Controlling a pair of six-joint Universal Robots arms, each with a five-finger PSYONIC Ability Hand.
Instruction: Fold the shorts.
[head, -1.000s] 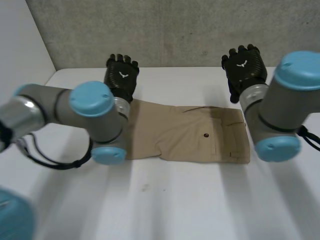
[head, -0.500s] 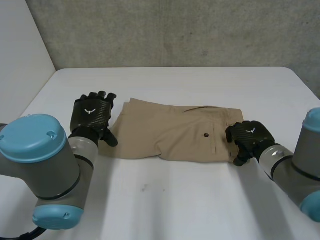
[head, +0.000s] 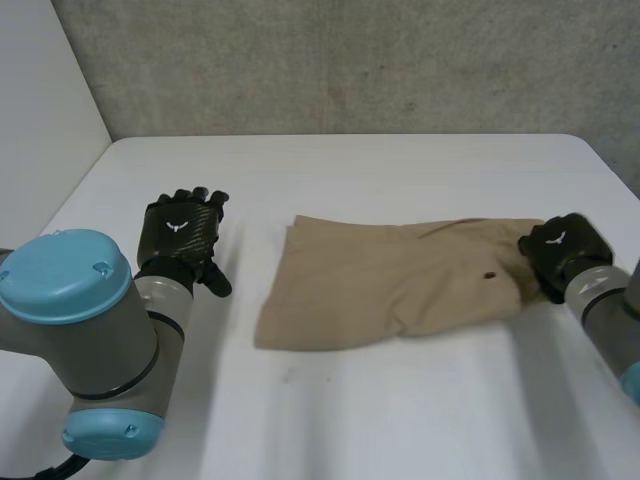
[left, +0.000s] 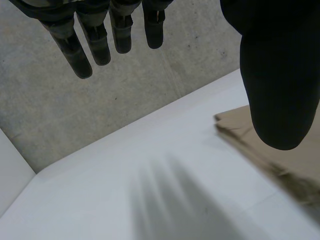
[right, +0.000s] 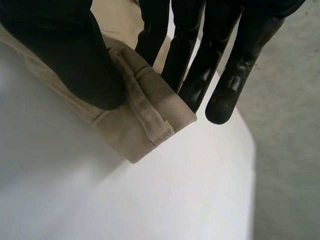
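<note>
Tan shorts (head: 390, 285) lie flat and folded lengthwise across the middle of the white table (head: 400, 400), waistband end to the right. My right hand (head: 560, 250) is at that waistband end. In the right wrist view its thumb (right: 65, 50) and fingers (right: 200, 60) pinch the corner of the waistband (right: 145, 105). My left hand (head: 180, 230) hovers over bare table, well to the left of the shorts and apart from them. Its fingers (left: 100, 35) hang straight, and the leg end of the shorts (left: 280, 150) lies beside its thumb.
A grey concrete wall (head: 350, 60) runs along the table's far edge and a white wall (head: 40, 120) stands at the left. The table's right corner (head: 590, 150) lies beyond my right hand. Bare table stretches in front of the shorts.
Both hands came down from the far side. The right hand closed on the waistband corner and dragged the shorts to the right. The left hand stayed open beside them.
</note>
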